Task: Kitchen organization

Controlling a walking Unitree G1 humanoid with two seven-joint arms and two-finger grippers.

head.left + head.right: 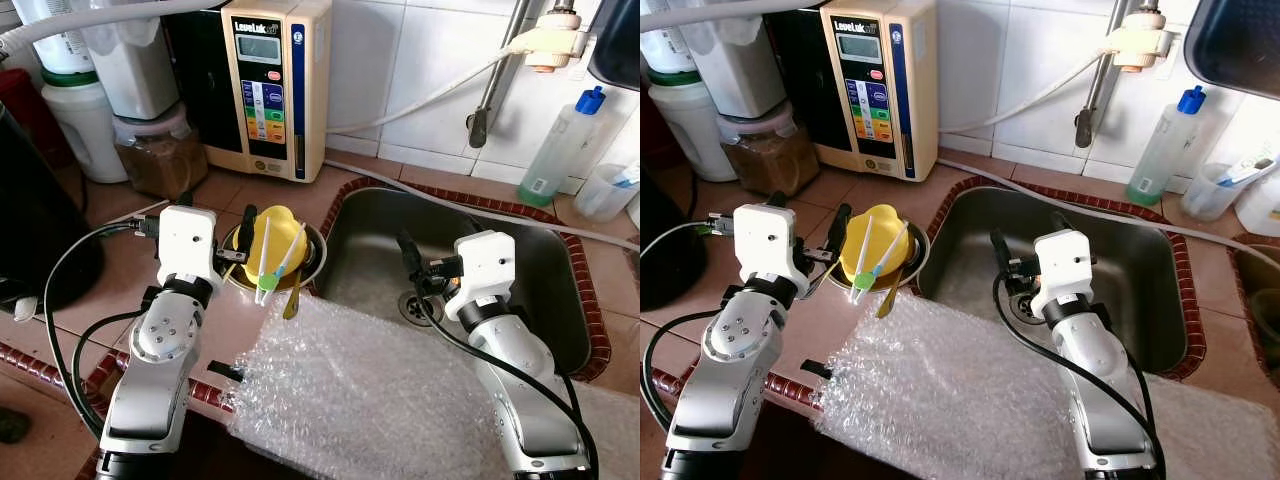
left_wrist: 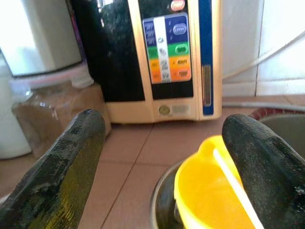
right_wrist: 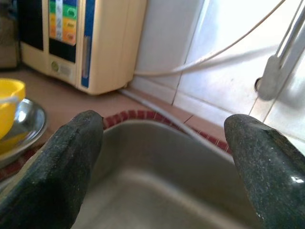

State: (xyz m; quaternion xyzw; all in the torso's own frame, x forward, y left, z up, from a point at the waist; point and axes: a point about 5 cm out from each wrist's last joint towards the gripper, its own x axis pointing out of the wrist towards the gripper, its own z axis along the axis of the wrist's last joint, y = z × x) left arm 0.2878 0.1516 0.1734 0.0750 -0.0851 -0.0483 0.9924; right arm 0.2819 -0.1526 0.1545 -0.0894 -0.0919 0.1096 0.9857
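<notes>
A yellow cup (image 1: 276, 238) sits in a steel bowl (image 1: 318, 256) on the tiled counter just left of the sink (image 1: 545, 275). Two white sticks with green tips (image 1: 268, 268) lean across the cup, and a yellowish utensil (image 1: 292, 300) hangs over the bowl's near rim. My left gripper (image 2: 162, 157) is open, low over the counter at the bowl's left side; one finger (image 1: 246, 228) is close beside the cup. My right gripper (image 3: 162, 157) is open with nothing in it, held above the sink.
A sheet of bubble wrap (image 1: 360, 390) covers the near counter edge. A beige water machine (image 1: 270, 85), jars (image 1: 160, 150) and white containers stand at the back left. A blue-capped bottle (image 1: 562, 148) stands behind the sink, under the faucet (image 1: 545, 40).
</notes>
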